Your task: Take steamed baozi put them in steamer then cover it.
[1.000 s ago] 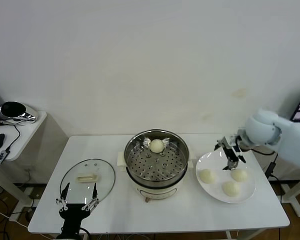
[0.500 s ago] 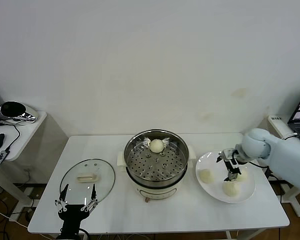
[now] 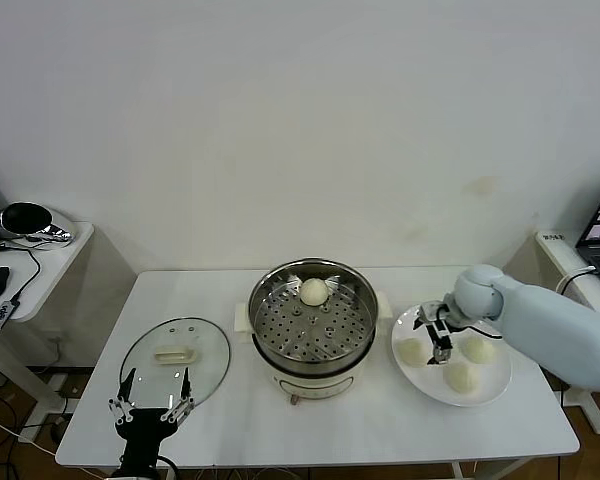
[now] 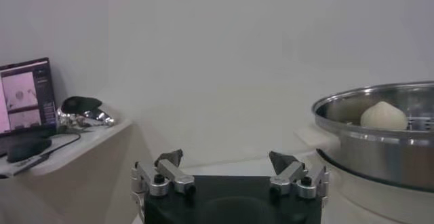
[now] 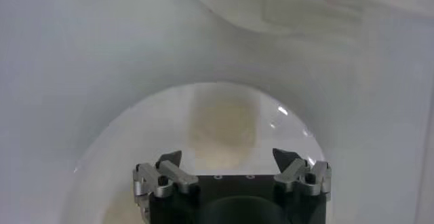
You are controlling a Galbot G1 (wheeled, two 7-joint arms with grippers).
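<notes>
right gripper (image 3: 438,340) spread wide, empty, above plate (image 3: 485,392) baozi (image 3: 411,351); left gripper (image 3: 151,400) wide open, empty, near cover (image 3: 175,355)

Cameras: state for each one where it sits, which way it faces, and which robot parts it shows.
Head view: high on the robot, looking down at the table, steamer, cover; both arms show.
Left wrist view: behind the open left claw, facing level toward the wall, steamer at the right edge.
Right wrist view: behind the open right claw, looking down at a baozi on the plate.
Head and left wrist share the baozi in the steamer.
</notes>
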